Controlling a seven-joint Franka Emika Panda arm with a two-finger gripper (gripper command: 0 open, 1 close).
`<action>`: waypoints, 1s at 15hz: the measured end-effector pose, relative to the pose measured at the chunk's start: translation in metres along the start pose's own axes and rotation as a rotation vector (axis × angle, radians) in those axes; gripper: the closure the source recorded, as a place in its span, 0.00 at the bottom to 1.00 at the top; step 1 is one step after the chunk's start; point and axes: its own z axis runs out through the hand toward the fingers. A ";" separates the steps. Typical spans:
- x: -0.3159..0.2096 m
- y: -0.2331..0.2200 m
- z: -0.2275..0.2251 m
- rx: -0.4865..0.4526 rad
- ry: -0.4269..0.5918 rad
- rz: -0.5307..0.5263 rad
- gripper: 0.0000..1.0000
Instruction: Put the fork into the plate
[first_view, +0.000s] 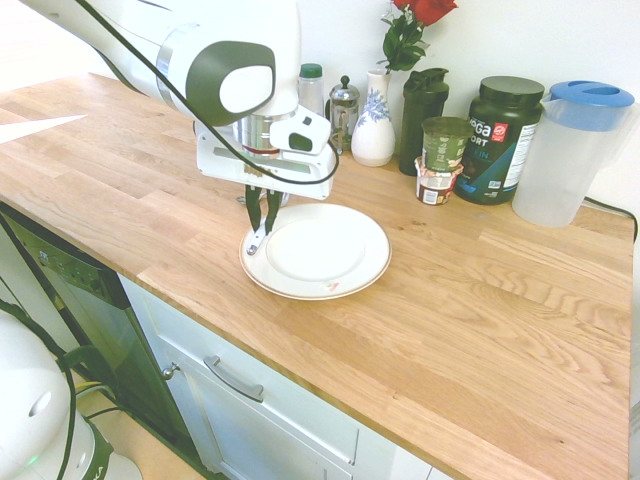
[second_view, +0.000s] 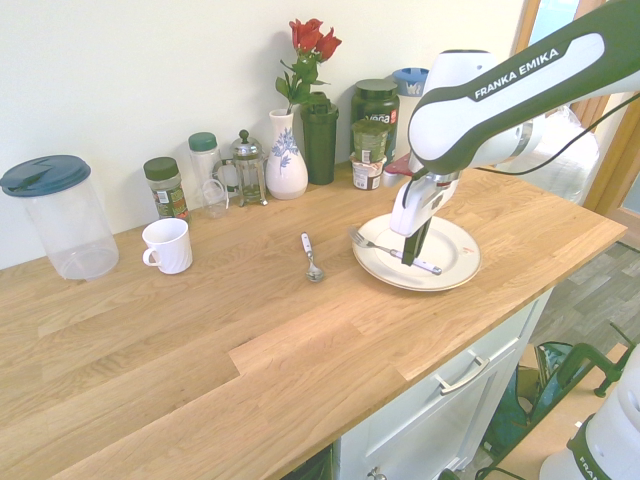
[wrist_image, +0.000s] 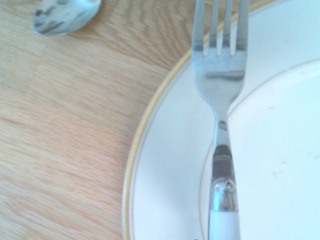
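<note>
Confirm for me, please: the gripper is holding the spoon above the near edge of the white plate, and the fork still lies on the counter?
It's the reverse: the gripper holds the fork above the plate, while the spoon lies on the counter, as the second exterior view shows.

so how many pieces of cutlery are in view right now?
2. The slim silver metal fork hangs in the tool, over the large round white ceramic plate. The silver spoon lies on the wooden counter beside the plate. Nothing suggests others are hidden.
</note>
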 end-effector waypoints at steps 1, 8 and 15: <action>0.004 0.003 0.001 0.000 -0.003 0.006 1.00; 0.029 -0.003 0.012 -0.020 -0.032 0.041 1.00; 0.036 -0.012 0.019 -0.054 -0.076 0.046 0.00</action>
